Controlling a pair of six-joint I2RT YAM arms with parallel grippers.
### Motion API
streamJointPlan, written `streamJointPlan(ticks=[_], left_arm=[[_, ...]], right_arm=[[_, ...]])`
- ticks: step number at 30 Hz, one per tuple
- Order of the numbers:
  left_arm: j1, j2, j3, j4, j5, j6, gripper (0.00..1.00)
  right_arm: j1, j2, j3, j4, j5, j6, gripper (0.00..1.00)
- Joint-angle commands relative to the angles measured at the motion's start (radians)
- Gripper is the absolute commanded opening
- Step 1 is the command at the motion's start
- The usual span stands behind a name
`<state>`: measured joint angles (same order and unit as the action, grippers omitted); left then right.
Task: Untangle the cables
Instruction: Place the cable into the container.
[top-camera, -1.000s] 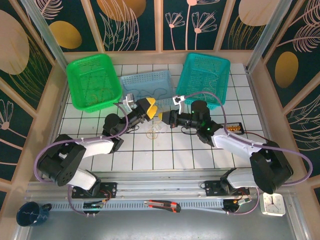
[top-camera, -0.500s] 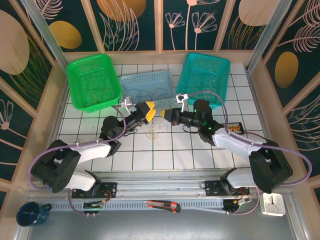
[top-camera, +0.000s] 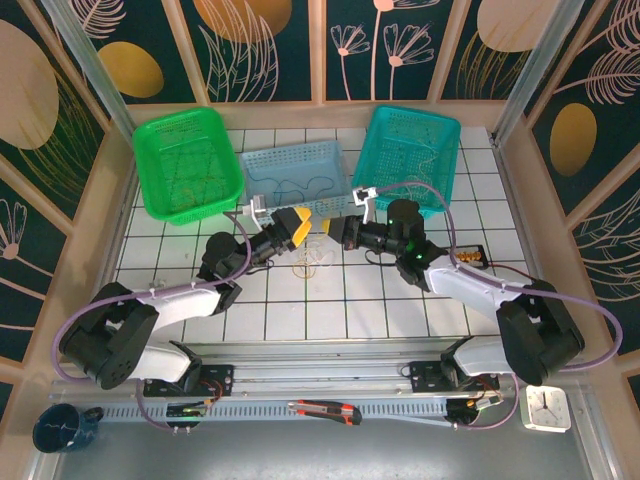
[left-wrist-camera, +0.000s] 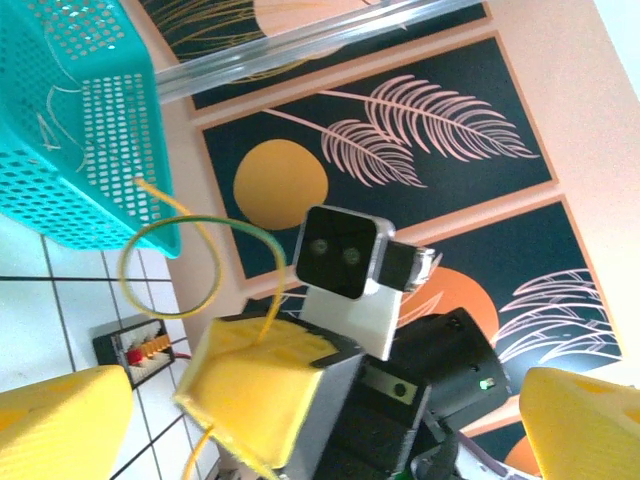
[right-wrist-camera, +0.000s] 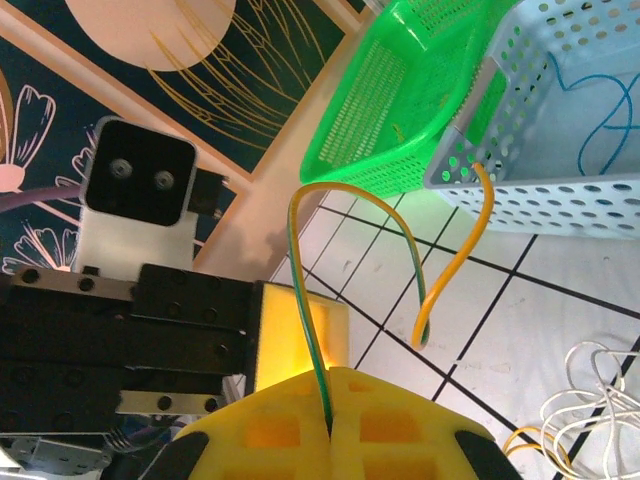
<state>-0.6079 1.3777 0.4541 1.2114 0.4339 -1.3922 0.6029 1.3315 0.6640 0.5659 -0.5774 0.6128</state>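
Note:
My right gripper (top-camera: 333, 229) (right-wrist-camera: 330, 432) is shut on a yellow wire with a green stripe (right-wrist-camera: 352, 205). That wire arches up from the pads and hangs down to a free end over the tiles. My left gripper (top-camera: 298, 222) (left-wrist-camera: 320, 425) stands open just left of it, its yellow fingers (left-wrist-camera: 60, 420) wide apart on either side of the right gripper's pads. The wire's loop (left-wrist-camera: 170, 262) curls above those pads. The rest of the cables (top-camera: 307, 262) lie as a small loose knot of white and yellowish loops (right-wrist-camera: 590, 400) on the tiles below both grippers.
Three baskets line the back: green (top-camera: 185, 165), light blue (top-camera: 295, 168) holding a thin wire, and teal (top-camera: 405, 150). A small black box with a red lead (top-camera: 470, 258) sits to the right. A box cutter (top-camera: 325, 410), clock (top-camera: 545, 408) and mug (top-camera: 60, 428) lie beyond the near edge.
The left arm has barely moved and its open gripper has stayed by the right gripper's tip. The right gripper shifted slightly towards the back, still pinching the wire.

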Motion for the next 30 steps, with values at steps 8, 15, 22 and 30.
streamJointPlan(ticks=[8,15,22,30], left_arm=[[-0.009,0.030,0.061,0.109,0.054,-0.051,0.99],[-0.013,0.058,0.070,0.100,0.043,-0.045,0.99],[-0.012,0.069,0.071,0.053,0.005,0.003,0.99],[-0.012,0.092,0.062,0.021,-0.062,0.057,0.95]], right_arm=[[0.019,0.042,0.003,0.041,-0.013,-0.004,0.00],[0.068,0.054,0.031,0.022,-0.006,-0.021,0.00],[0.128,0.039,0.025,0.002,0.016,-0.039,0.00],[0.161,0.004,-0.008,-0.019,0.039,-0.038,0.00]])
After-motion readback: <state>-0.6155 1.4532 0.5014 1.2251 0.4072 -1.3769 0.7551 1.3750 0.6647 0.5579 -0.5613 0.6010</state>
